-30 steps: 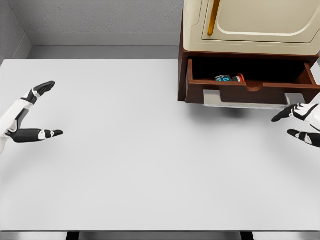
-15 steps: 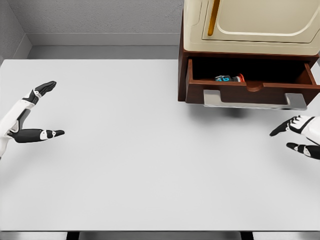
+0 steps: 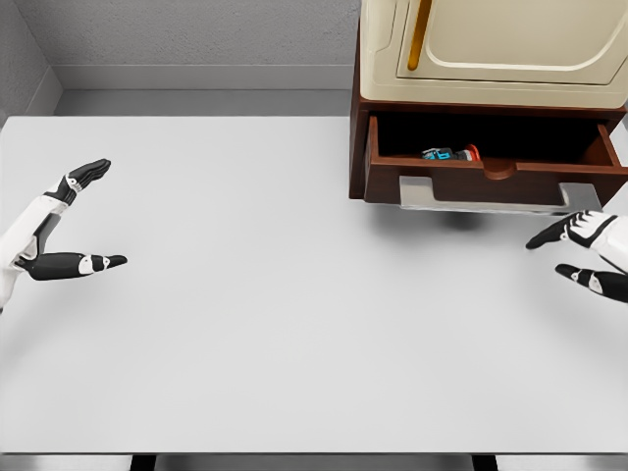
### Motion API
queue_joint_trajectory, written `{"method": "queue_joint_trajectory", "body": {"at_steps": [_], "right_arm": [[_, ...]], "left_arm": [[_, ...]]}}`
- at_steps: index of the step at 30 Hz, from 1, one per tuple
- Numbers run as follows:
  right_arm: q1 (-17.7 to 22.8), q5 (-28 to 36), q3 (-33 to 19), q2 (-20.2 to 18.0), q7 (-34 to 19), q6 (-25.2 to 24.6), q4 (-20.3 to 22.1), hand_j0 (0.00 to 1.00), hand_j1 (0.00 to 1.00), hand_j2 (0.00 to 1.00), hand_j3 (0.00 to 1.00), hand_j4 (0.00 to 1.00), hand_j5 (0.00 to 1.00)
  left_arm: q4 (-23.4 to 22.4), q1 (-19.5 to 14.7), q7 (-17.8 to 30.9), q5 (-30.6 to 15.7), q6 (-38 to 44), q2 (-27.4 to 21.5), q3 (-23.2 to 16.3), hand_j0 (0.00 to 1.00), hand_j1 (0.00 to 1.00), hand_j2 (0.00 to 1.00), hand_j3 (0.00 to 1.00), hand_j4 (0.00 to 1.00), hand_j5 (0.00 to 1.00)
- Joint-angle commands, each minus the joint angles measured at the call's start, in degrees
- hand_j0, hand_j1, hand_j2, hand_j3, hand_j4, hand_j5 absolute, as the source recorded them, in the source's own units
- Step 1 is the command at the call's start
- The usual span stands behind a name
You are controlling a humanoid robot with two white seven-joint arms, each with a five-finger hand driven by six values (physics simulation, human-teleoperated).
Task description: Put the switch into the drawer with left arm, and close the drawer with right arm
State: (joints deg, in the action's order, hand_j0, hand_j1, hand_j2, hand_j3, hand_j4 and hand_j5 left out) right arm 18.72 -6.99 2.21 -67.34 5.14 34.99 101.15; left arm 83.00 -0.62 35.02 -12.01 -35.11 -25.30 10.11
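The switch, a small dark thing with blue and red ends, lies inside the open drawer in the upper right of the frame, near the drawer's front wall. The drawer is dark brown wood and stands pulled out from a brown cabinet, with a grey handle plate hanging below its front. A cream appliance with a yellow handle sits on top of the cabinet. At the right edge, below the drawer, the right hand hovers with fingers spread, holding nothing, apart from the drawer front. At the far left edge the left hand is open too, thumb and fingers wide apart, above the white table.
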Motion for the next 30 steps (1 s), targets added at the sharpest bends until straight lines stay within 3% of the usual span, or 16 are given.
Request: {"method": "queue_joint_trajectory", "body": {"at_steps": [1, 6, 13, 30], "right_arm": [[0.0, 0.3, 0.0, 0.1, 0.0, 0.0, 0.0, 0.64, 0.64, 0.64, 0.64, 0.64, 0.64], [-2.5, 0.3, 1.4, 1.2, 0.0, 0.0, -0.3, 0.65, 0.65, 0.65, 0.65, 0.65, 0.65], [-9.8, 0.0, 8.3, 2.6, 0.0, 0.0, -3.8, 0.65, 0.65, 0.65, 0.65, 0.65, 0.65], [-12.5, 0.0, 8.9, 2.6, 0.1, 0.0, -3.5, 0.65, 0.65, 0.65, 0.65, 0.65, 0.65]], "left_arm": [[0.1, 0.0, 0.0, -0.5, 0.1, 0.0, 0.0, 1.00, 1.00, 1.00, 1.00, 1.00, 1.00], [0.1, 0.0, 0.0, -0.5, 0.1, 0.0, 0.1, 1.00, 1.00, 1.00, 1.00, 1.00, 1.00], [0.3, 0.1, 0.0, -0.5, 0.1, 0.0, 0.0, 1.00, 1.00, 1.00, 1.00, 1.00, 1.00], [0.5, 0.2, 0.0, -0.5, 0.1, 0.1, 0.0, 1.00, 1.00, 1.00, 1.00, 1.00, 1.00]]}}
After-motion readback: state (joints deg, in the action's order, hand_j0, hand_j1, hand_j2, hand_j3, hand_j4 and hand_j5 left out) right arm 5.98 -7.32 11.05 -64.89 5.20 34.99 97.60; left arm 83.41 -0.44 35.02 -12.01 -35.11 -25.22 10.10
